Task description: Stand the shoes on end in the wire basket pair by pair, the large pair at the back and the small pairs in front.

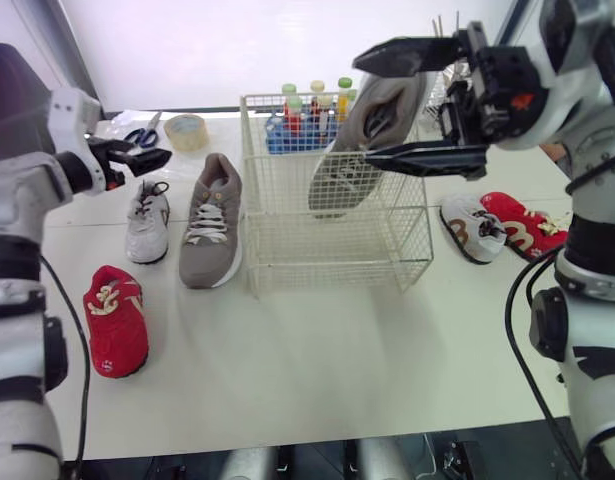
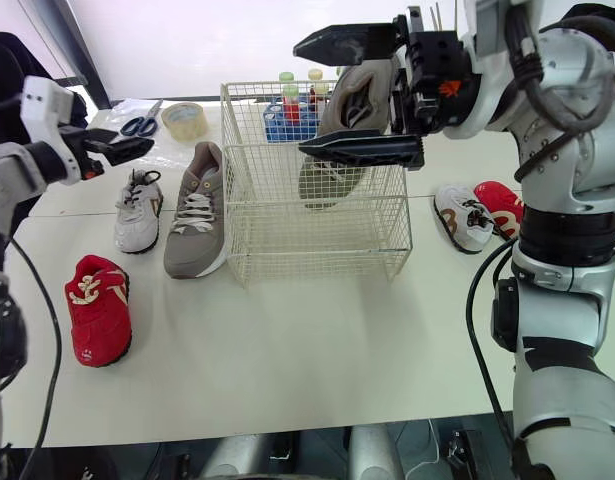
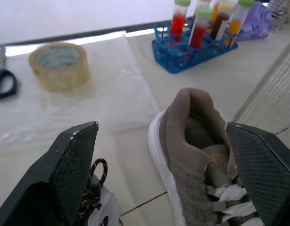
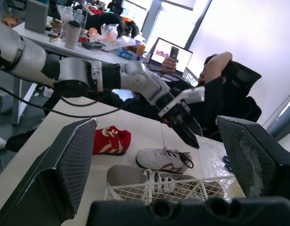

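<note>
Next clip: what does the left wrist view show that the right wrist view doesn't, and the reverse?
Left wrist view, not the right: a roll of tan packing tape and a blue rack of capped tubes at the back of the table. Right wrist view, not the left: the small red shoe, the left gripper above the shoes, an open laptop and a seated person beyond the table. Both: the large grey lace-up shoe lying on the table, the small white shoe beside it, and the white wire basket.
</note>
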